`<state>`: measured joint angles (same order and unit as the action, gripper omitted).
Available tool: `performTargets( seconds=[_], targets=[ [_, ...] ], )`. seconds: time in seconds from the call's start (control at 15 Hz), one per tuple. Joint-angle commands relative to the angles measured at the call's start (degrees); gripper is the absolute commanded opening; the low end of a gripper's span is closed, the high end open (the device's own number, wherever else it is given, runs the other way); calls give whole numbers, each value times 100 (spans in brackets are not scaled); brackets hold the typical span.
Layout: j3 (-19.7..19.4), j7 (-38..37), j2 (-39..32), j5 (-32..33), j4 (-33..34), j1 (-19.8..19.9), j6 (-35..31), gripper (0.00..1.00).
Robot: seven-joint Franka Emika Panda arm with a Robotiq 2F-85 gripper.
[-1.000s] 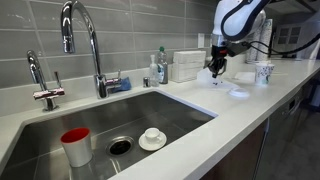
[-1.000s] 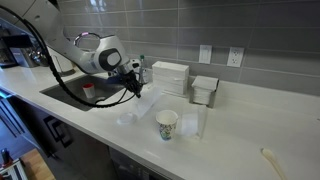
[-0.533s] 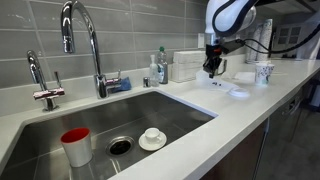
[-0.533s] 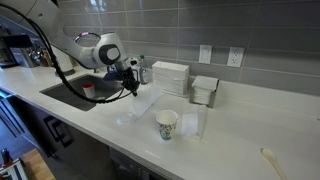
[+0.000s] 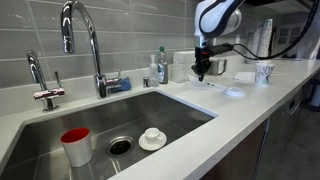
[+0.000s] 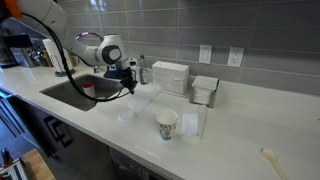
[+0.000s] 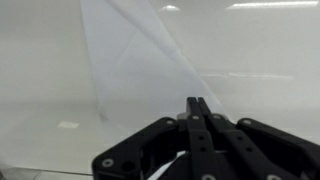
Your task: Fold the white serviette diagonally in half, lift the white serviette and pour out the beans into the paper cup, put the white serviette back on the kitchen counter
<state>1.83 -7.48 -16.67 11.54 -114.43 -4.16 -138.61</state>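
The white serviette (image 6: pixel 140 104) lies on the kitchen counter (image 6: pixel 235 130) right of the sink, with one corner raised. In the wrist view it is a pale, slanted triangular sheet (image 7: pixel 140 70). My gripper (image 6: pixel 128 82) is shut on that raised corner, just above the counter; it also shows in an exterior view (image 5: pixel 200 72) and in the wrist view (image 7: pixel 197 102). The paper cup (image 6: pixel 167 124) with the bluish print stands upright near the counter's front edge, apart from the gripper; it also shows in an exterior view (image 5: pixel 264 72). I cannot make out the beans.
The steel sink (image 5: pixel 60 120) holds a red-topped cup (image 5: pixel 75 146) and a saucer with a small cup (image 5: pixel 152 138). A tall tap (image 5: pixel 85 40) and a soap bottle (image 5: pixel 160 68) stand behind it. White boxes (image 6: pixel 170 77) and a dispenser (image 6: pixel 205 90) line the wall.
My gripper has moved toward the sink and slightly down, drawing the serviette's corner with it. The paper cup has not moved.
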Motion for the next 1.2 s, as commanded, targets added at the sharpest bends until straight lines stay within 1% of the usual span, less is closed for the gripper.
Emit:
performTargets(
  seconds=[0.0,0.33,0.67,0.87,1.13],
  targets=[
    [64,44,-428,-418,435,-34,246,0],
    [97,15,-812,-657,833,-76,180,0],
    [54,-38,-1087,-693,1261,-126,266,0],
    [17,4,-1270,-636,1384,-129,377,0],
    [-59,50,-1339,-558,1347,-111,447,0]
  ],
)
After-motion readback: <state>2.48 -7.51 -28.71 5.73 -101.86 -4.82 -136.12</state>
